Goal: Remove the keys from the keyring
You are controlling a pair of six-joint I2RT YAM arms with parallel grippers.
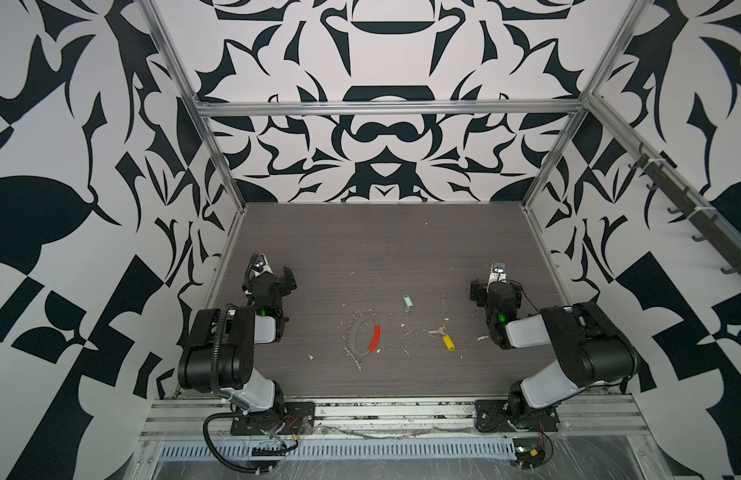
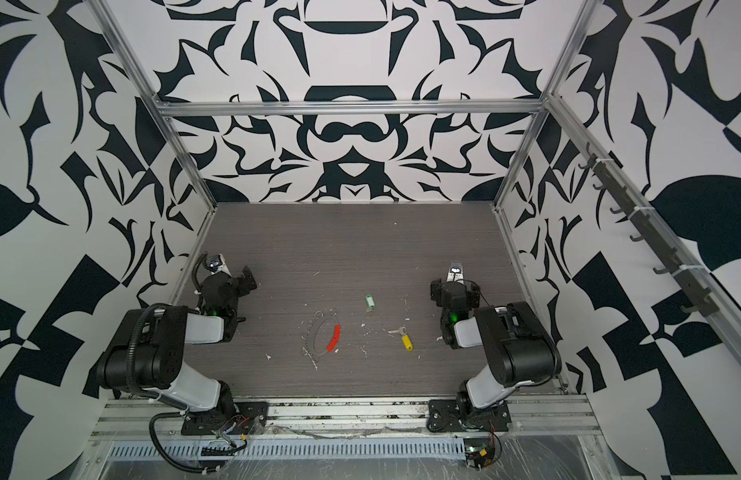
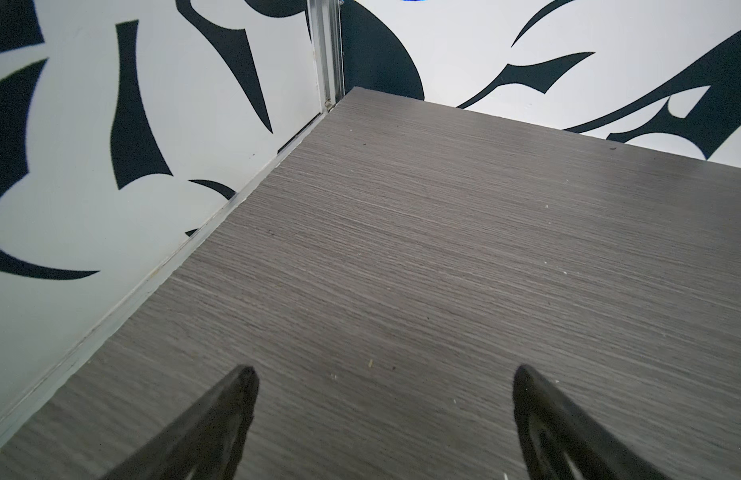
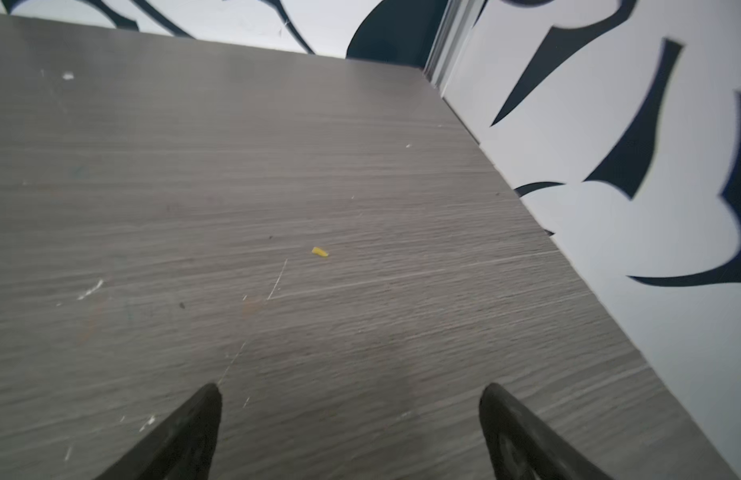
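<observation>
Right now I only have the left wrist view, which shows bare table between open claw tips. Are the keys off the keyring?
Observer: Yes, as far as I can see. In both top views the keyring lies flat on the table, carrying its red sleeve but no key.
Operator: Where is the green one?
Observer: The green-tagged key lies apart from the keyring, farther back and to its right.
Operator: And the yellow one?
Observer: The yellow-tagged key lies right of the keyring, also clear of it and nearer the front than the green one.
</observation>
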